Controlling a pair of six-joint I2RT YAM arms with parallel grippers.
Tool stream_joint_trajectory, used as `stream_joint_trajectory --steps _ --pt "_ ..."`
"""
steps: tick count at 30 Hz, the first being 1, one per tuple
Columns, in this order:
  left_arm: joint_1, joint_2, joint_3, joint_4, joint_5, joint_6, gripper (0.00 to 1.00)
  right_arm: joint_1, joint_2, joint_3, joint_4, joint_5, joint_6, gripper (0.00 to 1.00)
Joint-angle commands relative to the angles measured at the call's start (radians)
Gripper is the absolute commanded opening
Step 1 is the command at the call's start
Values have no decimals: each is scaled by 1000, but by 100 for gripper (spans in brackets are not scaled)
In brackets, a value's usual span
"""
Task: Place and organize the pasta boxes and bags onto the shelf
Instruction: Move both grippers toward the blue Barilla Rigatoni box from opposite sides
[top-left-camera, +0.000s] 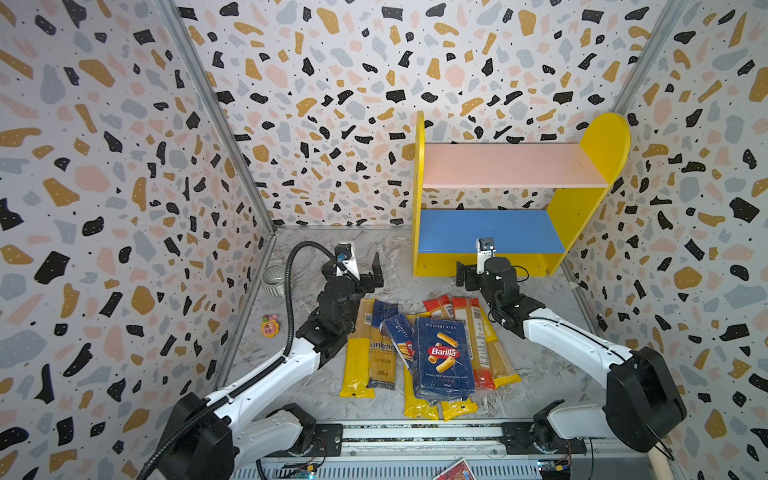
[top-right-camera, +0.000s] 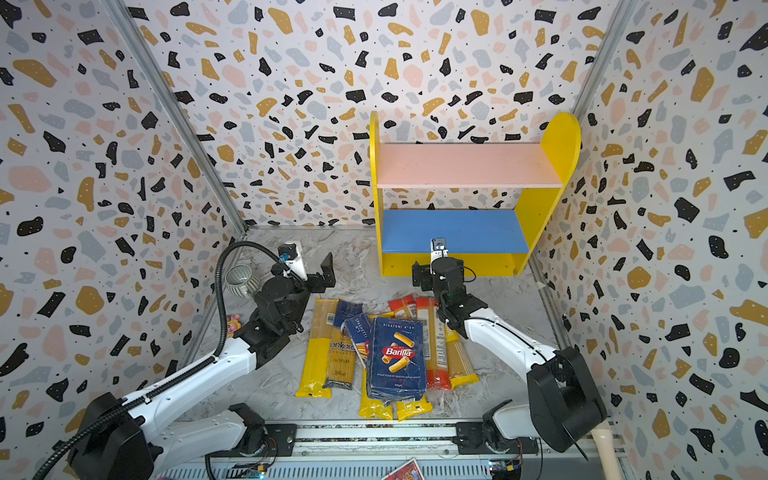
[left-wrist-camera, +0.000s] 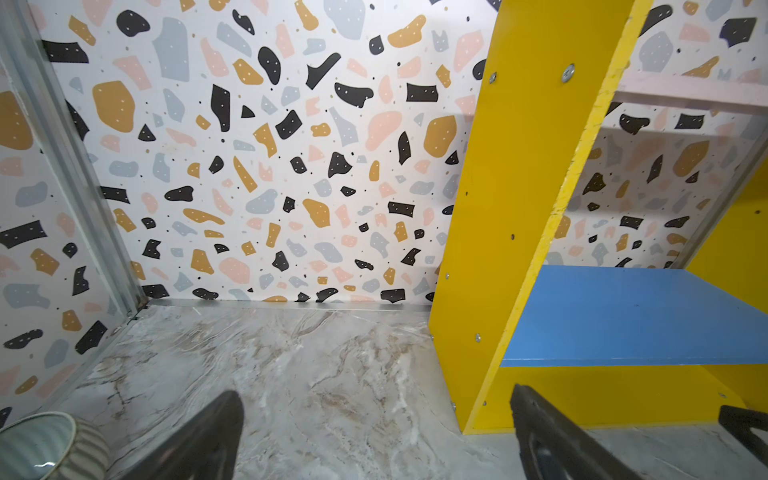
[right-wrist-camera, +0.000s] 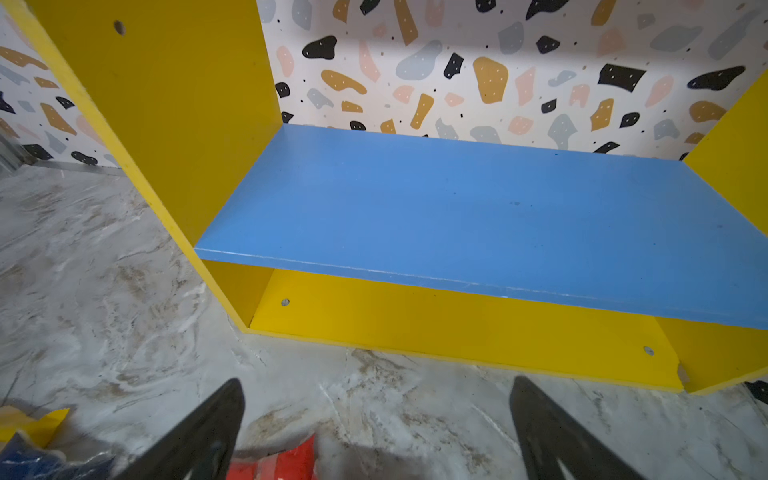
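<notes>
Ideally, the wide pasta box (top-left-camera: 442, 357), lying atop the bags (top-left-camera: 357, 361), is best lifted first, as the left gripper (left-wrist-camera: 374, 392) and right gripper (right-wrist-camera: 376, 382) are spread wide and empty.

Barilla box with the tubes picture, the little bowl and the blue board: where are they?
Barilla box (top-left-camera: 444, 353): in a top view, on its red logo.
Bowl (top-left-camera: 272, 286): in a top view, on its ribbed side.
Blue board (right-wrist-camera: 478, 208): right wrist view, on the middle of its top face.
</notes>
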Motion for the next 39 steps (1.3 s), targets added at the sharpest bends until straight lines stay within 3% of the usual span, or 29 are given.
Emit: stream_joint_trajectory --steps 1,7,10,13,17,22,24,29,35,39 --pt "-56 38 68 -31 -53 -19 99 -36 -52 42 -113 -35 49 94" --pt "-102 170 232 -242 -66 -89 89 -54 -109 -5 -153 12 61 87" --pt "-104 161 225 -295 -29 -140 88 -79 -109 17 -249 -84 124 80" --pt "-105 108 180 -347 -13 -180 88 -80 -95 55 -401 -156 189 79" --pt "-117 9 108 -446 54 -253 89 -44 -127 45 -553 -300 280 81" --pt "-177 -108 15 -558 163 -334 90 146 -290 -41 -629 -312 407 89" --pt "-193 -156 -6 -605 164 -350 93 200 -373 -86 -644 -315 459 100" --pt "-204 -248 -51 -619 193 -372 98 248 -494 -161 -698 -373 546 99" --pt "-207 -274 -64 -562 202 -350 100 267 -516 -193 -796 -394 613 99" --pt "-208 -247 -32 -591 118 -500 99 277 -526 -216 -833 -389 639 99"
